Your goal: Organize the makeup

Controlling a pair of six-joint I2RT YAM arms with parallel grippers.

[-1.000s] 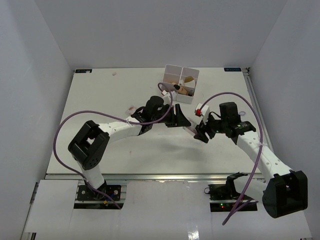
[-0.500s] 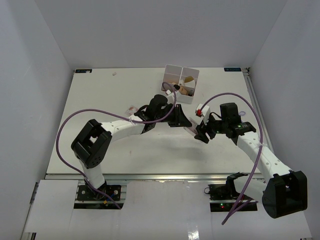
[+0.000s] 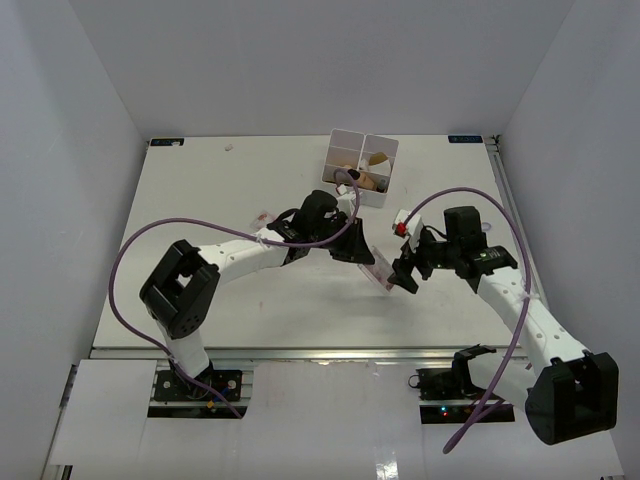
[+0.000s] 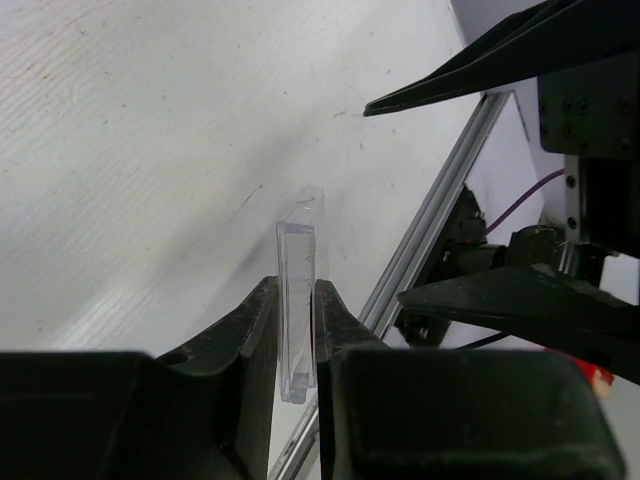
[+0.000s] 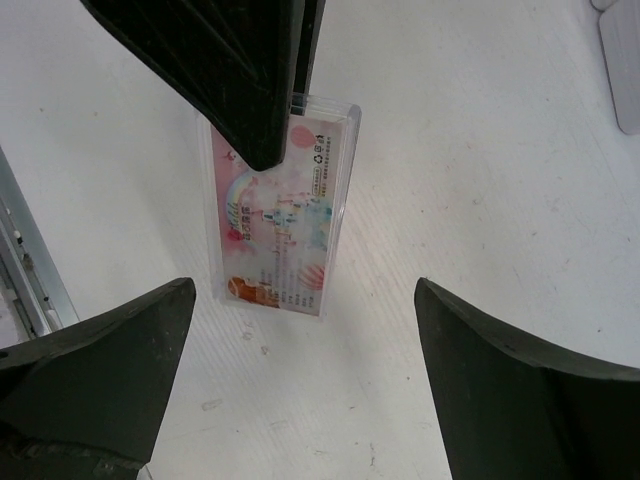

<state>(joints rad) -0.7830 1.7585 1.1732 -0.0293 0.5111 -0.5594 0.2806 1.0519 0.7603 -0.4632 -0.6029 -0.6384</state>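
Observation:
A pink flat packet [image 3: 379, 273] in a clear case hangs just above the table, lower end towards the near edge. My left gripper [image 3: 362, 256] is shut on its upper end. In the left wrist view the packet [image 4: 298, 290] shows edge-on, pinched between the fingers [image 4: 258, 330]. In the right wrist view its printed face [image 5: 290, 235] is in front of my right gripper [image 5: 303, 296], whose jaws stand wide apart and touch nothing. The right gripper [image 3: 404, 276] sits just right of the packet. More makeup [image 3: 373, 180], tan pieces, lies in the white box [image 3: 345, 148].
The white multi-compartment box stands at the back centre of the table. A small pink thing [image 3: 263, 217] lies just behind the left arm. The metal rail at the table's near edge [image 4: 430, 225] runs well clear of the packet. Purple cables arch over both arms.
My left gripper closed on the packet, then my right gripper opened and let it go. The left arm has carried the packet slightly towards the near edge; the right gripper has hardly moved.

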